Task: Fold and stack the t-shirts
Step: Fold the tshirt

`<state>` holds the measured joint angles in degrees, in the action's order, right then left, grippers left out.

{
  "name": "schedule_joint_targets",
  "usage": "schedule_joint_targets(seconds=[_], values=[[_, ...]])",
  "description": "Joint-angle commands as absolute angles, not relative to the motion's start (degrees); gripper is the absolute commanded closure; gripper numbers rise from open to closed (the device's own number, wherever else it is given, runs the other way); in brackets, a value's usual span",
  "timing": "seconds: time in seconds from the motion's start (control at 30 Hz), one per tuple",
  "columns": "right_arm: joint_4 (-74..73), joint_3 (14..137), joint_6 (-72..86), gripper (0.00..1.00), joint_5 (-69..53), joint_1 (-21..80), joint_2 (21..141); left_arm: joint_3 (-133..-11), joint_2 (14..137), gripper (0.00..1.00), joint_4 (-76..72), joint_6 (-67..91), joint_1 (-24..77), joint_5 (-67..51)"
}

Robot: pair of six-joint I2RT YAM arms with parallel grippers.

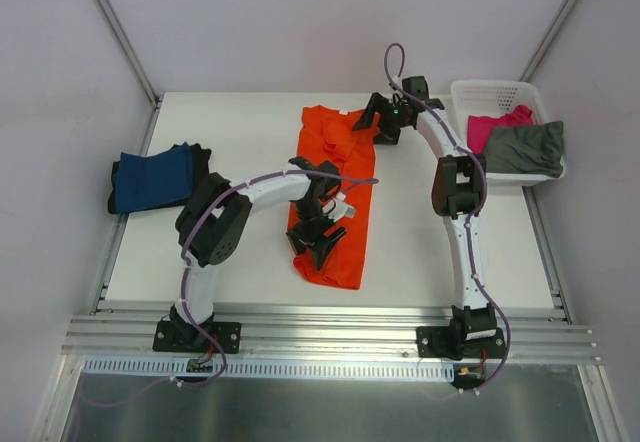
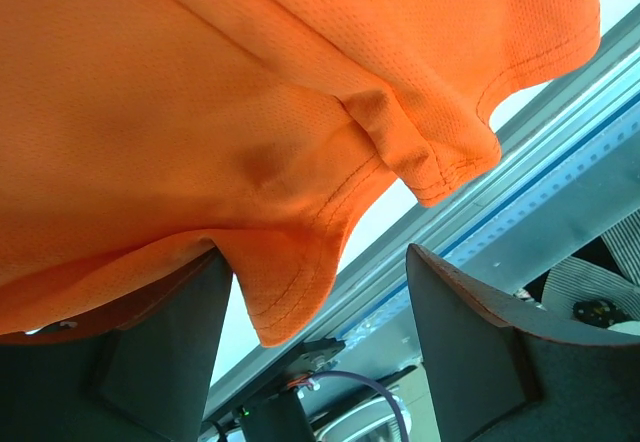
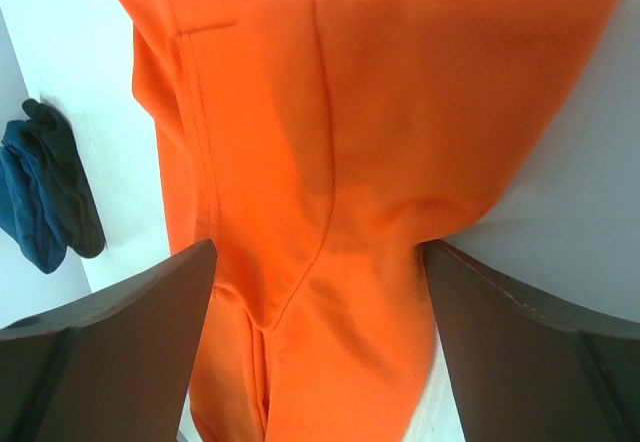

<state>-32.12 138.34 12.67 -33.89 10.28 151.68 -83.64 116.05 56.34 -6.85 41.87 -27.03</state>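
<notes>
Left tool (image 2: 320, 347) closest to lens: fingers spread wide, nothing pinched, a hem of the orange t-shirt (image 2: 250, 112) sagging between them and touching one finger. Right tool (image 3: 320, 352) likewise spread, low over the same cloth.

Overhead: orange t-shirt lies mid-bench (image 1: 240, 122) as a narrow strip running 12 to 6, left tool at its 6 o'clock end, right tool at its 12 o'clock end. Reads as half folded; crosswise fold not yet made.

Navy t-shirt (image 1: 150, 180) at 9 o'clock by the bench edge looks folded, on top of a black folded one.

Magenta t-shirt (image 1: 495, 127) and grey-olive t-shirt (image 1: 525, 147) crumpled in basket (image 1: 490, 87) at 2 o'clock.

Tally, by my reckoning: two done, one under way, two to go
</notes>
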Motion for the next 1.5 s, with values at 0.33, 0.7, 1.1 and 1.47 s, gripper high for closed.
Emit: schedule_joint_targets(seconds=[0.33, 0.7, 1.1, 1.47], values=[[-28.3, 137.4, 9.9, 0.08, -33.5, 5.6, 146.2, -82.3, 108.0, 0.28, 58.8, -10.8, 43.8, -19.2], [-41.9, 113.5, 2.0, 0.08, -22.3, 5.7, 119.1, -92.5, 102.7, 0.13, 57.2, -14.4, 42.4, -7.8], [-35.7, 64.9, -1.1, 0.15, -17.7, 18.4, 84.3, -81.3, 92.8, 0.28, 48.7, -0.2, 26.8, -10.7], [-39.5, 52.8, -1.4, 0.24, -20.6, 25.3, 76.7, -59.3, 82.4, 0.46, 41.0, 11.3, 26.9, -24.8]])
